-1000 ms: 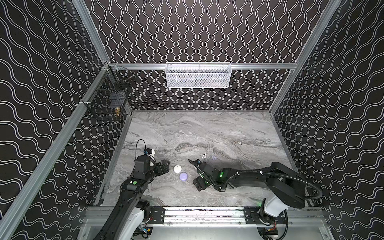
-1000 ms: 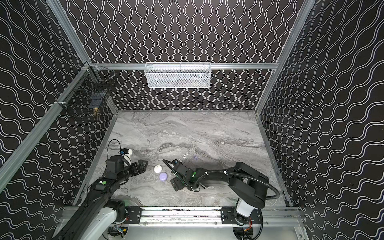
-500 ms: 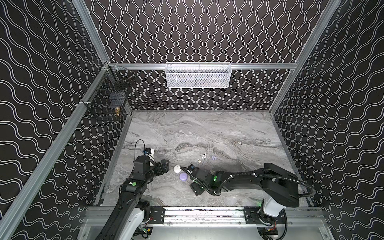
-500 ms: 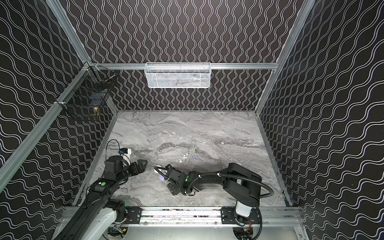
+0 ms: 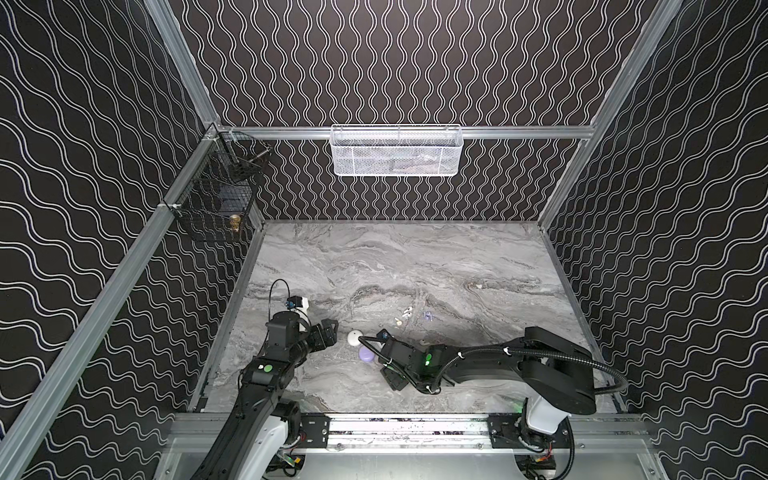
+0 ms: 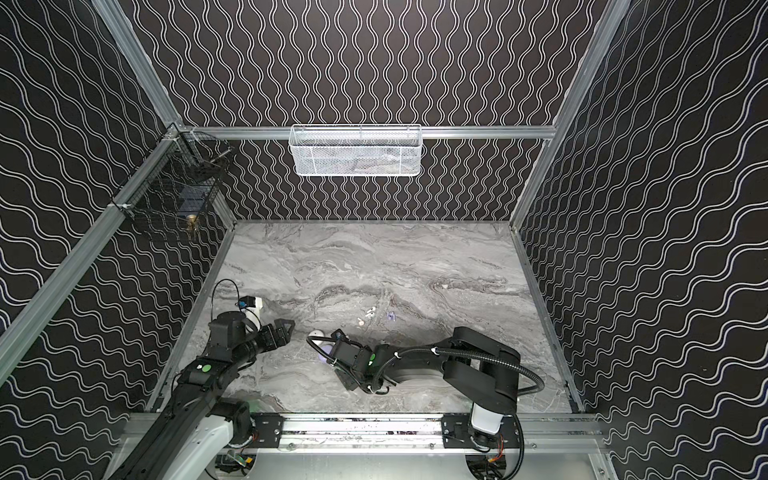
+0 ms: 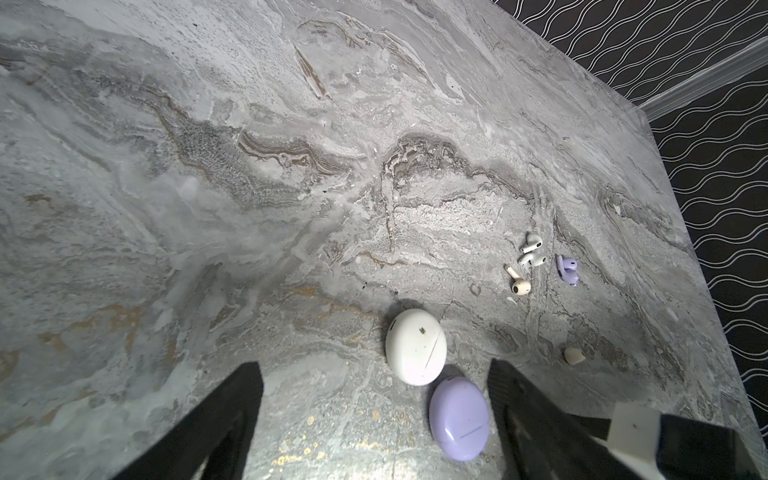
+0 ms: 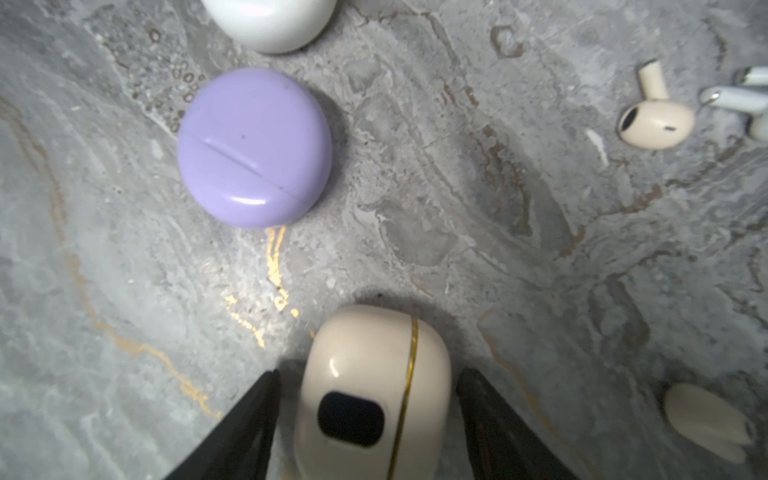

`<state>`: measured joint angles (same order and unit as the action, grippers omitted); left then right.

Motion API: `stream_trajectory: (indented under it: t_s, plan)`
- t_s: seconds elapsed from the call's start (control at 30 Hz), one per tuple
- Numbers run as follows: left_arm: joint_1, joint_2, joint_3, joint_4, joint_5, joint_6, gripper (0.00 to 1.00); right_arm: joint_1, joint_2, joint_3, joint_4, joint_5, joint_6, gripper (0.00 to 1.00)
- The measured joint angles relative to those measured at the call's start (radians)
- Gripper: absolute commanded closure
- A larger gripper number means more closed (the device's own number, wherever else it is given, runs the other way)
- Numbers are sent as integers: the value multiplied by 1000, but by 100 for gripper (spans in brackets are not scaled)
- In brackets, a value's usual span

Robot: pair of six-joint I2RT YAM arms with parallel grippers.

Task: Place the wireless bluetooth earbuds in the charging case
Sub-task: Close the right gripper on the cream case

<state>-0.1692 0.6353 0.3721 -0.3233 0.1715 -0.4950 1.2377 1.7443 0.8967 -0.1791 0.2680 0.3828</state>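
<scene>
My right gripper [image 8: 368, 374] straddles the cream case [image 8: 365, 340], jaws part-open with slim gaps (not pinching it), left gripper [image 7: 374, 365] wide and empty, earbuds [image 7: 530, 257] loose on the desk [image 7: 249, 208] nearby.

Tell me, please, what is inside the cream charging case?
The cream charging case is shut: only its shell, gold seam line and dark window show. Whatever it holds is hidden by the lid.

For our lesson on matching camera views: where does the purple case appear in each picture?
In a top view: purple case, front centre.
In a top view: there too, partly hidden.
Left wrist: between the fingers.
Right wrist: beyond the cream case.
Landmark: the white case beside it.
</scene>
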Motion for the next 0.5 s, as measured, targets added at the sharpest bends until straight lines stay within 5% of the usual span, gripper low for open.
stream_trajectory:
  t_s: [0.5]
  plan:
    - [0, 8, 27, -29, -29, -5, 1, -1, -55, -45, 32, -6, -3, 62]
